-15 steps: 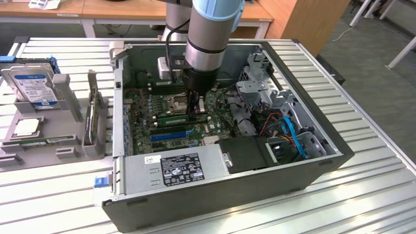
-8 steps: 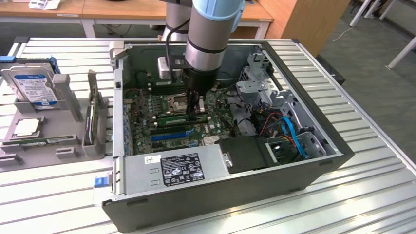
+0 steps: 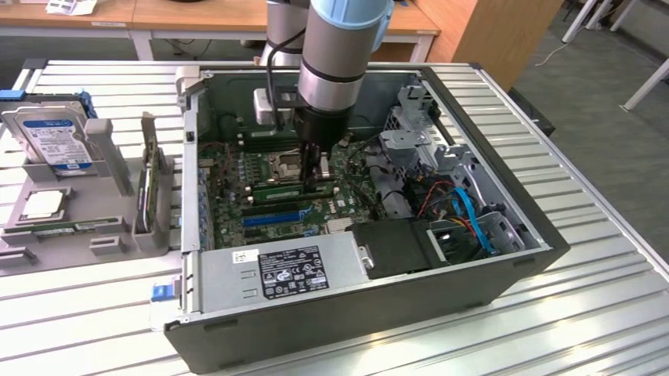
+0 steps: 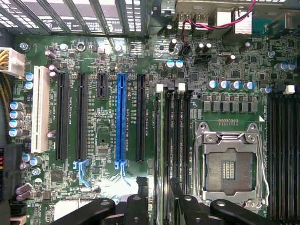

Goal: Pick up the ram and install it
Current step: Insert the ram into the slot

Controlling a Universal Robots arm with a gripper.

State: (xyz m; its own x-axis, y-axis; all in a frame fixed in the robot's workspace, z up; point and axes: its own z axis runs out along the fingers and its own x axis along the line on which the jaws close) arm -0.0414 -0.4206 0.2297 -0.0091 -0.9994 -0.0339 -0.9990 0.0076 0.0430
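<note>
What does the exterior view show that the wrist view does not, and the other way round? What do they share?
From the exterior view: the arm reaching down into the open computer case, the power supply, a hard drive standing in a grey rack at the exterior view's left, and the slatted table.
From the wrist view: fine board detail, such as the white slot and a row of capacitors.
Shared: the motherboard, the blue slot, the empty processor socket, and the open gripper above the memory slots.

We find the case [image 3: 366,321] open overhead, leaving the gripper [image 4: 161,212] room above the motherboard [image 3: 235,184]. The power supply [image 3: 225,274] and drive cage [image 3: 413,145] crowd two sides.
</note>
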